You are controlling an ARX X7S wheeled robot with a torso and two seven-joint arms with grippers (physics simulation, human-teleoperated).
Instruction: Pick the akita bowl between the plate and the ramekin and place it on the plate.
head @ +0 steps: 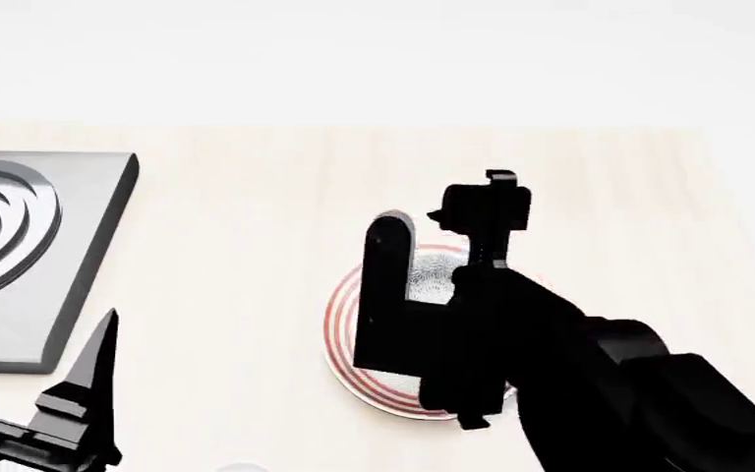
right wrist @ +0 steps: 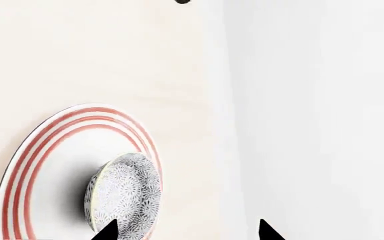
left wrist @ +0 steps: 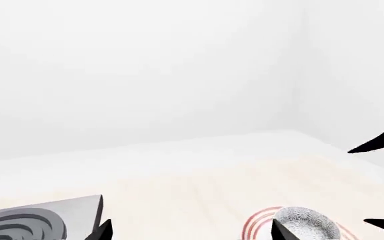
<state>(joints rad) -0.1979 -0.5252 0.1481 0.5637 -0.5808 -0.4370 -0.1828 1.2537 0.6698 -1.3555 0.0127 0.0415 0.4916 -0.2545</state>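
Both of your grippers stand with jaws spread wide, gripping nothing. Your bowl [right wrist: 124,197] sits on the plate [right wrist: 52,165], toward one edge. Your right gripper [right wrist: 185,231] hangs over it, one fingertip [right wrist: 106,231] just beside the bowl; your left gripper [head: 39,379] is well apart, near the grey block [head: 36,246].

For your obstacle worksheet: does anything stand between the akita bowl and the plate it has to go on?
Nothing visible does. The akita bowl already sits on the plate, with the right gripper just above it, jaws open.
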